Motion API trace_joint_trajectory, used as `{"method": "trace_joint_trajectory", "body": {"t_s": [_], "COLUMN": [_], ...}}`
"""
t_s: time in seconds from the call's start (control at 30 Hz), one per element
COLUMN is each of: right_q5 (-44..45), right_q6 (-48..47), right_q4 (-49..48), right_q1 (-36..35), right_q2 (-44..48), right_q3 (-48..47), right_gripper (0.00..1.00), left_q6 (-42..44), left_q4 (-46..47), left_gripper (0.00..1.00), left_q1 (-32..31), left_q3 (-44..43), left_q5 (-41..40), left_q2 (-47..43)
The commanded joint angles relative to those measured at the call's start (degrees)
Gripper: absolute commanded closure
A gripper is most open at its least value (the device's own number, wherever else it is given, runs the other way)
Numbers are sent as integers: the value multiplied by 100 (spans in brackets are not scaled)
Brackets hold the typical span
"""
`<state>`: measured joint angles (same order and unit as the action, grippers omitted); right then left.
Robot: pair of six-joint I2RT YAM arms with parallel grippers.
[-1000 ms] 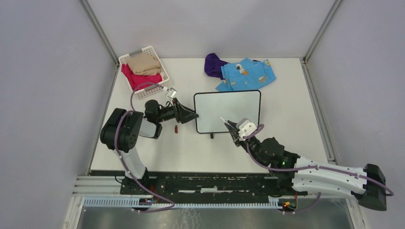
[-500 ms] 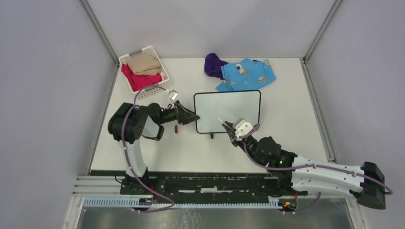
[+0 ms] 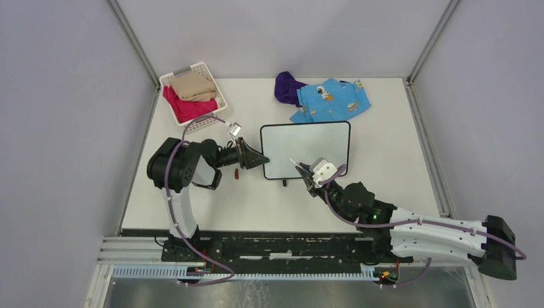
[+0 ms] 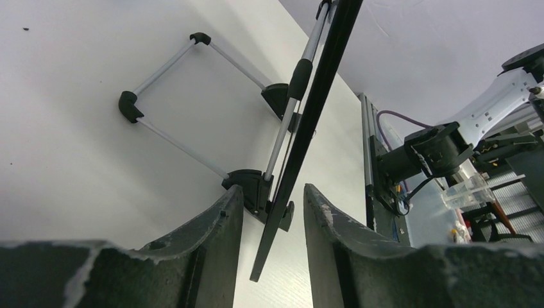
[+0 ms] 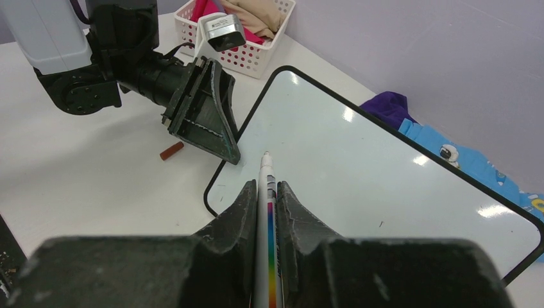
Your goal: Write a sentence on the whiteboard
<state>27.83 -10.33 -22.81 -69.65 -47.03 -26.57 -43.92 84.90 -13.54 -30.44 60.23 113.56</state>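
Note:
The whiteboard [image 3: 308, 144] stands on the table, its white face blank; no sentence shows on it. My left gripper [image 3: 263, 158] is at its left edge, turned on its side. In the left wrist view the open jaws [image 4: 274, 189] straddle the board's thin black edge [image 4: 314, 109] with a gap on each side; the wire stand [image 4: 192, 90] shows behind. My right gripper [image 3: 303, 172] is shut on a white marker [image 5: 265, 168] with a rainbow stripe. The marker's tip is in front of the board's left half.
A white slatted basket [image 3: 192, 96] of folded clothes stands at the back left. A blue printed cloth [image 3: 333, 99] and a purple cloth [image 3: 287, 86] lie behind the board. A small reddish-brown cap [image 3: 237, 173] lies on the table beside the left gripper.
The left arm has swung its elbow round while its gripper stays at the board's left edge. The right gripper has crept left and forward with the marker.

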Motion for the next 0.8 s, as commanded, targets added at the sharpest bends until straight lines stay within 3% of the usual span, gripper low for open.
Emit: {"method": "trace_joint_trajectory", "body": {"t_s": [0.0, 0.33, 0.77], "right_q5": [-80, -106, -136], "right_q6": [100, 202, 268], "right_q4": [-286, -294, -316], "right_q1": [9, 5, 5], "right_q2": [-30, -100, -145], "right_q3": [-331, -312, -288], "right_gripper": [100, 100, 100], "left_q6": [897, 1280, 1509], "left_q4": [-516, -1012, -1380], "left_gripper": [55, 61, 79], "left_q1": [-83, -153, -193], "left_q3": [-8, -26, -76], "left_q5": [-20, -105, -110], "left_q2": [-385, -507, -574]}}
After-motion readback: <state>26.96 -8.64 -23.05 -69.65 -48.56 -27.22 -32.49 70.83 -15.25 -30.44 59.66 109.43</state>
